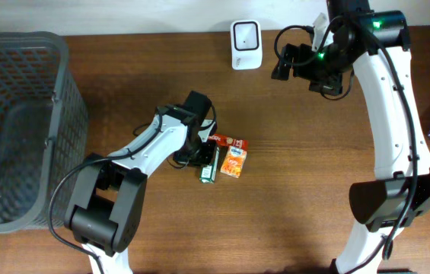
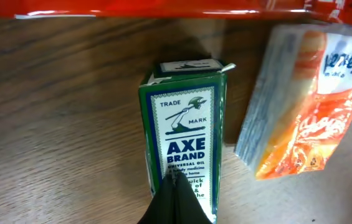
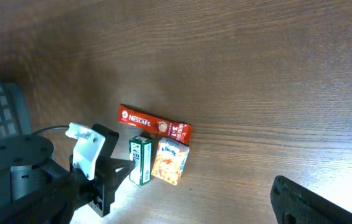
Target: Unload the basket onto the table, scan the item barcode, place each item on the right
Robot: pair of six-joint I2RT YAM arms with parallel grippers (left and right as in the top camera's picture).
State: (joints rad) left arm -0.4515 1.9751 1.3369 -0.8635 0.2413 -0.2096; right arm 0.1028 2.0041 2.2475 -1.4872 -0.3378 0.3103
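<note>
The wooden table (image 1: 291, 190) carries a grey mesh basket (image 1: 66, 99) at your far left.

Right gripper (image 1: 281, 65): it hangs above the table just beside the white barcode scanner (image 1: 246, 44), which stands at the table's far edge. Its jaws are spread to their widest. Nothing sits between them.

Left gripper (image 2: 174, 198): find it at the middle of the table, over the cluster of three items. Its jaws are fully closed, the two black fingertips meeting in a single point. That point lies over the printed top face of the green Axe Brand box (image 2: 185, 124), at the end nearest the wrist. The fingers do not straddle the box, and it is not gripped.

Items, in order:
1. The red Nescafe sachet (image 3: 155, 123) lies across the far end of the cluster.
2. The orange Kleenex tissue pack (image 2: 306, 99) lies just beside the box.
3. The Axe Brand box lies flat on the table, label up.
</note>
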